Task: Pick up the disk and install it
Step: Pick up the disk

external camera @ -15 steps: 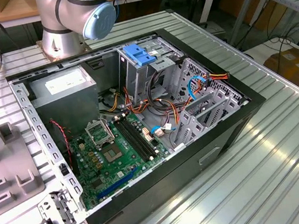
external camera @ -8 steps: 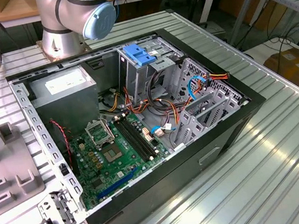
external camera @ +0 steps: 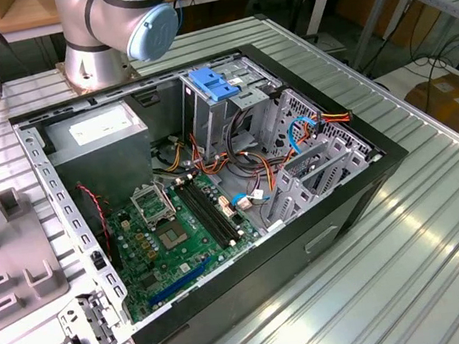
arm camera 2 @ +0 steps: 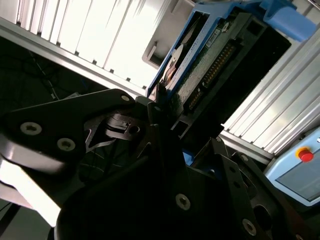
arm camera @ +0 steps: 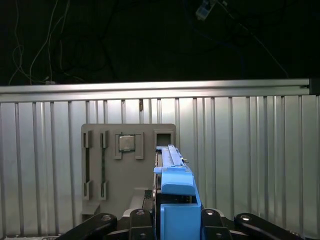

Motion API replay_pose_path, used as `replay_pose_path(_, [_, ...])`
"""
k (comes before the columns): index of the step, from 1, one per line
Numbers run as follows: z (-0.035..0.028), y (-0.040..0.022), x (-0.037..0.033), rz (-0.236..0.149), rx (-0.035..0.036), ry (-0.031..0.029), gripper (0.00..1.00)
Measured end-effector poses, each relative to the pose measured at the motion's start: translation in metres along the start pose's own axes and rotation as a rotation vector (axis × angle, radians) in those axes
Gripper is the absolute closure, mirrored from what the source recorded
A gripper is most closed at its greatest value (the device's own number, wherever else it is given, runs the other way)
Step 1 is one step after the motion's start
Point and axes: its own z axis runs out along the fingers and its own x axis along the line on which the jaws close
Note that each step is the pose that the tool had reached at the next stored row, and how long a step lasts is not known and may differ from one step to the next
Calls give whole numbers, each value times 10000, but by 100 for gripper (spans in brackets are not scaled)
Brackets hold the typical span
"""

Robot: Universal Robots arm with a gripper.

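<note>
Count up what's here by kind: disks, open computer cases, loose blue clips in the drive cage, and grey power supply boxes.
Disk, held in the gripper: 1
Open computer case: 1
Blue clip on the drive cage: 1
Grey power supply box: 1
Total: 4

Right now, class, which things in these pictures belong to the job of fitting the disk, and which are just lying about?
Part of the job:
disk, held edge-on in the shut gripper
open computer case

Lying about:
grey holder plate with a chip set in it
blue clip on the case's drive cage
control box with a red button
</note>
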Motion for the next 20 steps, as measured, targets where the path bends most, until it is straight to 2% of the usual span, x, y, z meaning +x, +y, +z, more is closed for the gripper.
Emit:
replay_pose_path(9, [-88, 0, 1, 0, 0, 0, 64])
replay_pose_path(20, [-90, -4, 7, 0, 0, -4, 64])
